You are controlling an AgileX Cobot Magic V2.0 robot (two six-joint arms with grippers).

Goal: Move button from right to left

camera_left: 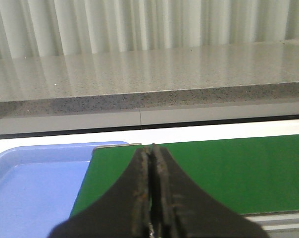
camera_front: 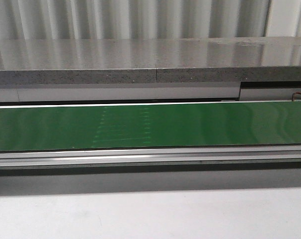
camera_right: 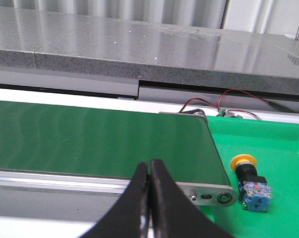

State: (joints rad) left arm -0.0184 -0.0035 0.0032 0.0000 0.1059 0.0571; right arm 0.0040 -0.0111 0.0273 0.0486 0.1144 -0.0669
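The button [camera_right: 249, 181], with a yellow cap, black collar and blue-and-clear body, lies on its side in a green tray [camera_right: 278, 148] beside the end of the green conveyor belt [camera_right: 100, 139]. It shows only in the right wrist view. My right gripper [camera_right: 149, 166] is shut and empty, over the belt's near rail, apart from the button. My left gripper [camera_left: 150, 151] is shut and empty over the other end of the belt [camera_left: 228, 168], beside a blue tray [camera_left: 35, 183]. Neither gripper shows in the front view.
The belt [camera_front: 150, 127] runs across the front view with a metal rail [camera_front: 150, 158] in front and a grey stone ledge [camera_front: 150, 62] behind. Red wires [camera_right: 228, 96] lie behind the green tray. A white tabletop [camera_front: 150, 214] lies in front.
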